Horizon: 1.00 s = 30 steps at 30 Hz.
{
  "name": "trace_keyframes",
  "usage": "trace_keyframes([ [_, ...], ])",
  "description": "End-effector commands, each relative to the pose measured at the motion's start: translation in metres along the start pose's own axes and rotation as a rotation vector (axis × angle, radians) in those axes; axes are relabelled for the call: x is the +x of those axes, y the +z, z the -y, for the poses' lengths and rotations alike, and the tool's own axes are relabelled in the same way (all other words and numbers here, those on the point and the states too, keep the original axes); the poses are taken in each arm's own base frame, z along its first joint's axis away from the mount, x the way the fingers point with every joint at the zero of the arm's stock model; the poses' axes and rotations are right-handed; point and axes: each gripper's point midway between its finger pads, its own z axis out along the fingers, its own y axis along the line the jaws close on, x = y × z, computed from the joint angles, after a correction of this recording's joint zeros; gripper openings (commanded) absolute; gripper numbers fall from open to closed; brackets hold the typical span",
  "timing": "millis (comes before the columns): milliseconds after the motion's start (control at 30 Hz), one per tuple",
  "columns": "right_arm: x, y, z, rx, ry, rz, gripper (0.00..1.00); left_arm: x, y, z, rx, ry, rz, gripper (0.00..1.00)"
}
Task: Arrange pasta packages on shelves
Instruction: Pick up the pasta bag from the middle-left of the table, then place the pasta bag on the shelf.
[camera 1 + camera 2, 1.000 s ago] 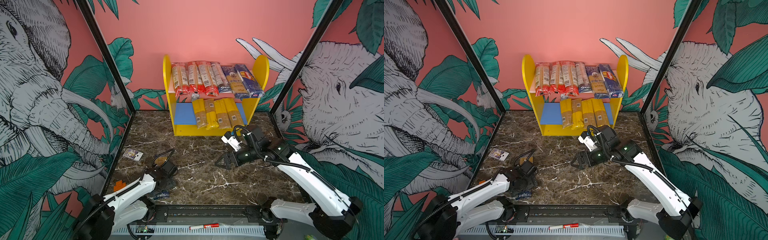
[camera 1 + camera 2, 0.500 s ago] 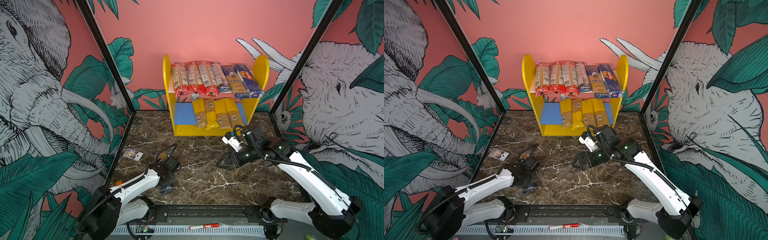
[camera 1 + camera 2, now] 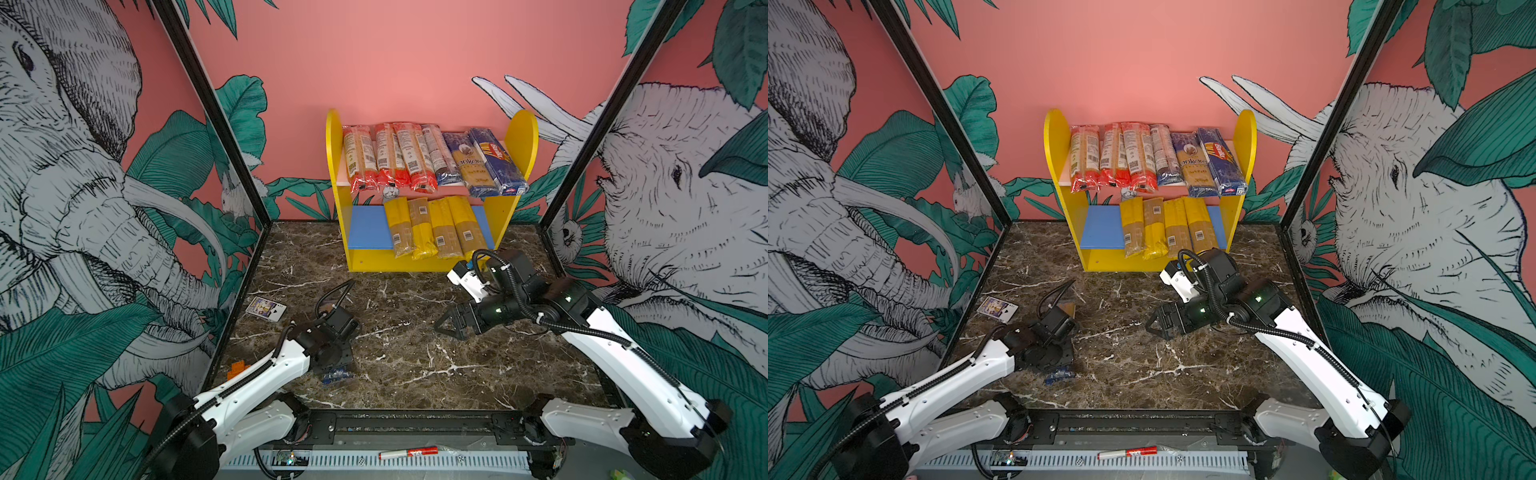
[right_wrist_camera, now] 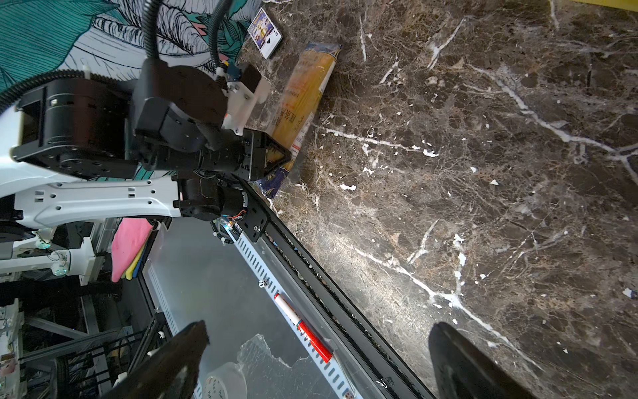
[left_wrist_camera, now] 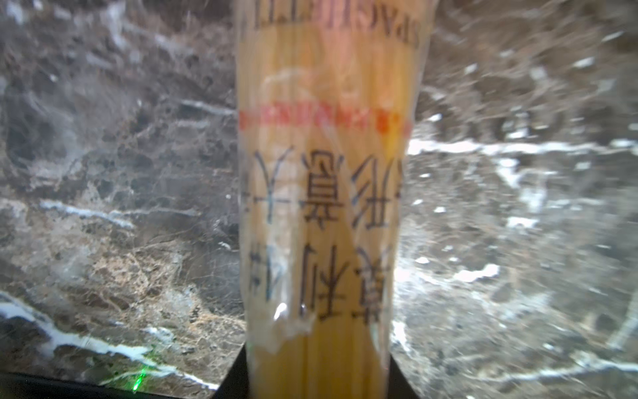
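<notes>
Left gripper [image 4: 276,155]: jaws pinching a spaghetti pack [image 4: 303,89] close to its dark-blue near end. The pack lies low at the front left of the surface [image 3: 415,357], long axis running roughly front to back. The left wrist view is blurred; whether the pack has left the marble, cannot tell.

Right gripper [image 3: 446,324]: jaws spread wide, nothing between them, hanging over the right middle of the surface and pointing toward the left arm.

Shelves [image 3: 332,166] stand at the back wall, centre. Upper board: six packs [image 3: 415,158] side by side, filling it across. Blue lower board [image 3: 370,226]: four half-yellow packs [image 3: 436,228] on its middle and right, front ends overhanging; its left part shows bare.

Around:
- Playing card [image 3: 266,309], near the held pack's far end, toward the left wall.
- Small orange piece [image 3: 237,369] at the foot of the left wall.
- Marker pen [image 3: 409,452] and a die [image 4: 262,283] on the slotted tray ahead of the front rail [image 3: 415,419], off the surface.

In the way: the right arm's wrist sits just in front of the lower board's right-hand packs.

Room: bare marble runs from the held pack to the left half of the shelves. The side walls narrow toward the back; the front rail is near the pack's blue end.
</notes>
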Motion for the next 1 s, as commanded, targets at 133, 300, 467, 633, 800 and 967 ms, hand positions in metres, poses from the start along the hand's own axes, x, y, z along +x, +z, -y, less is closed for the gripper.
trace_keyframes([
  [133,-0.020,-0.011,-0.002,-0.022,0.002,0.075,0.99,-0.040,-0.041,0.045,0.222,0.094,0.192,0.00],
  [300,-0.032,-0.013,0.004,-0.023,0.035,0.103,0.99,-0.043,-0.055,0.072,0.330,0.187,0.231,0.00],
  [467,-0.045,-0.015,0.007,-0.049,0.055,0.134,0.99,-0.058,-0.077,0.095,0.432,0.231,0.315,0.00],
  [633,-0.062,-0.016,0.009,-0.073,0.062,0.155,0.99,-0.081,-0.104,0.115,0.432,0.294,0.377,0.00],
  [800,-0.080,-0.020,0.012,-0.089,0.059,0.181,0.99,-0.113,-0.115,0.142,0.389,0.327,0.435,0.00],
  [967,-0.091,-0.023,0.021,-0.087,0.068,0.196,0.99,-0.149,-0.116,0.178,0.346,0.369,0.489,0.00],
])
